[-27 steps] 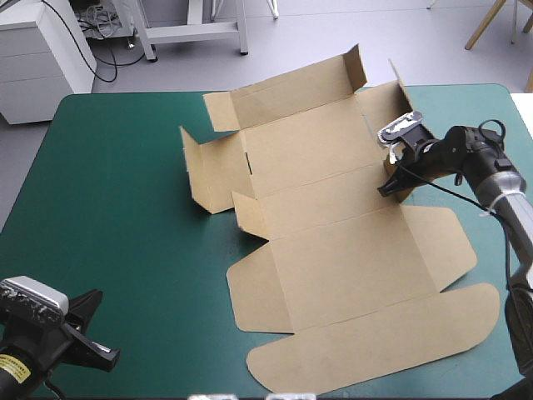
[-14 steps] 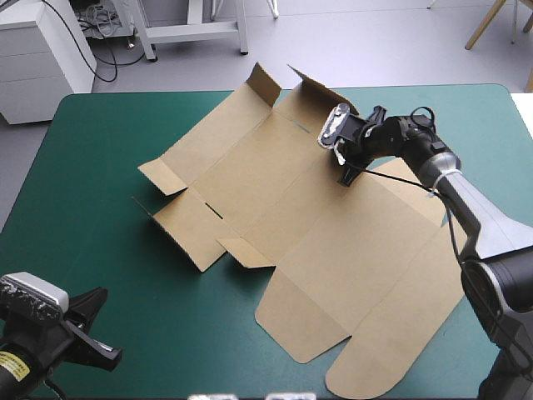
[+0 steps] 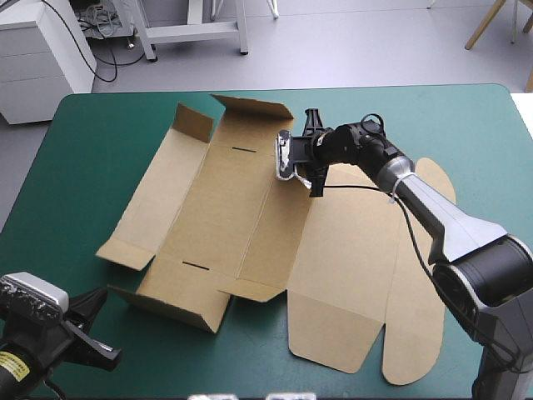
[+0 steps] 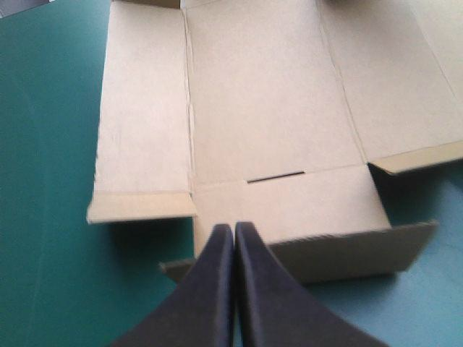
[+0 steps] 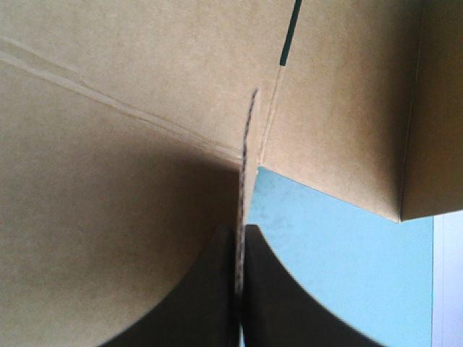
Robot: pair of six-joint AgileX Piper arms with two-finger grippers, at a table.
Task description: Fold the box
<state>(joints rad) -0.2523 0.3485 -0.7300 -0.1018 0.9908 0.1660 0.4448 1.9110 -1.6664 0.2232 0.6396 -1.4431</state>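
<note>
High view: box (image 3: 241, 208) lies opened out mid-desk (image 3: 83, 158), a few flaps raised.
I've got the right claw (image 5: 240, 242) clamped on an upright board edge at the box's far side; left claw (image 4: 234, 231) pressed together, empty, by the near-left corner, not touching the box.

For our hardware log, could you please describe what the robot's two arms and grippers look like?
The right arm has silver-grey links between black joints; the left arm shows black with a yellow label. The left gripper and right gripper each have two slim black fingers tapering to narrow tips.
</note>
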